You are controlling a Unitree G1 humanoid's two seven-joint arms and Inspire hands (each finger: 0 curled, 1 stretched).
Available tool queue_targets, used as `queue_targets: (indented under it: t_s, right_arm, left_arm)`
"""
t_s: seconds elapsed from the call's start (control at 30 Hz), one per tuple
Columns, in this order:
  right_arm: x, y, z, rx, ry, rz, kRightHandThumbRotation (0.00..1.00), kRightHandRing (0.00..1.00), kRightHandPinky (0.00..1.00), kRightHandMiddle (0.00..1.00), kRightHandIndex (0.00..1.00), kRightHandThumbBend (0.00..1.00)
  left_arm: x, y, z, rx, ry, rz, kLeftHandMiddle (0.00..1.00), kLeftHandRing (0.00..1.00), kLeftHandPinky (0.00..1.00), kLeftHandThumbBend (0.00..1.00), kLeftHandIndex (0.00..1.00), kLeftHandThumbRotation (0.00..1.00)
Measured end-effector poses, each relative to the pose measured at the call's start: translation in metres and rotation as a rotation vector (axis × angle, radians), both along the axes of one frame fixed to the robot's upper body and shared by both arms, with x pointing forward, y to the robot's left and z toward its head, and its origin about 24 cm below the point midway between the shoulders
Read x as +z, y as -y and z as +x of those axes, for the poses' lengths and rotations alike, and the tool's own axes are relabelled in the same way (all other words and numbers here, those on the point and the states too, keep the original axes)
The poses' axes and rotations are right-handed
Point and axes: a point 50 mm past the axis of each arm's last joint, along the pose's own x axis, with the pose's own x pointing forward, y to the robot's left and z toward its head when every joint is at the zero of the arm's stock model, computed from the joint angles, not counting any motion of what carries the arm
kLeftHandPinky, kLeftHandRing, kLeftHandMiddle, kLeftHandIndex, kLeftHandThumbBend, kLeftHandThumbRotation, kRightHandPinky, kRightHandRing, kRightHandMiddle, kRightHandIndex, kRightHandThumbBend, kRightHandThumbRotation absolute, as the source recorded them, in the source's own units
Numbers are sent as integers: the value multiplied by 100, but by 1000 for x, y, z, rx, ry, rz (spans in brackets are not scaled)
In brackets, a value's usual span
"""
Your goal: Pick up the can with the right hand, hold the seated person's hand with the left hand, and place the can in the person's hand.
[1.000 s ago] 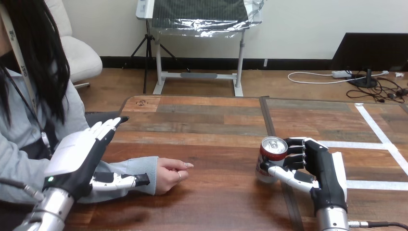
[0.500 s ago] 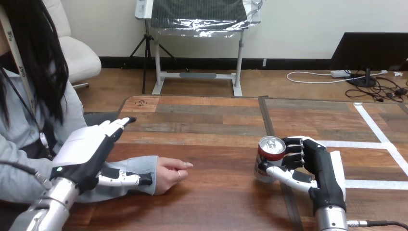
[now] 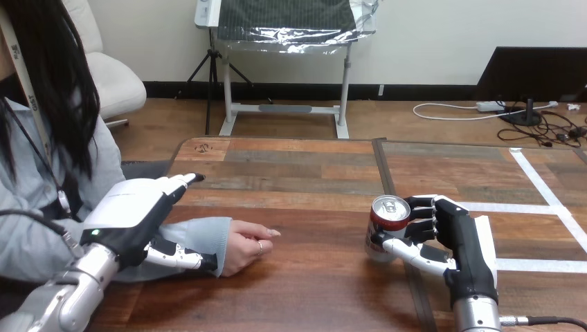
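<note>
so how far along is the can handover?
Done: right hand is curled round the can; can't tell if it's off the table. In hand: left hand, open, hovers over the person's sleeve, gripping nothing. Left: hold the person's hand, which lies on the table, carry the can over, place it.

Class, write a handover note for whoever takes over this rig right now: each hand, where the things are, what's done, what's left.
Right hand: fingers curled round the can, near the right side of the table.
Left hand: open, fingers straight, over the person's sleeve, not closed on it.
The person's hand: resting on the table, empty.
Done: can grasped.
Left: hold the person's hand, place the can in it.
</note>
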Motion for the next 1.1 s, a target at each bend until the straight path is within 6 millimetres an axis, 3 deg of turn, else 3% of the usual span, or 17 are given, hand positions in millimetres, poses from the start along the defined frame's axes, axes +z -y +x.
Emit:
queue_targets:
  t_s: [0.2,0.33,0.5,1.1]
  right_arm:
    - [0,0,0,5,4,1,0,47,43,53,55,75]
    - [1,-1,0,8,12,2,0,47,43,53,55,75]
    - [3,-1,0,15,25,6,0,47,43,53,54,75]
    - [8,3,0,38,66,5,0,47,42,52,54,74]
  left_arm:
    - [-2,0,5,-14,-49,55,88,86,86,100,90,48]
    - [-2,0,9,-18,-74,89,86,81,71,100,90,46]
    - [-1,0,14,-22,-113,127,85,78,64,100,89,43]
    - [10,2,31,-35,-182,234,82,76,68,100,86,35]
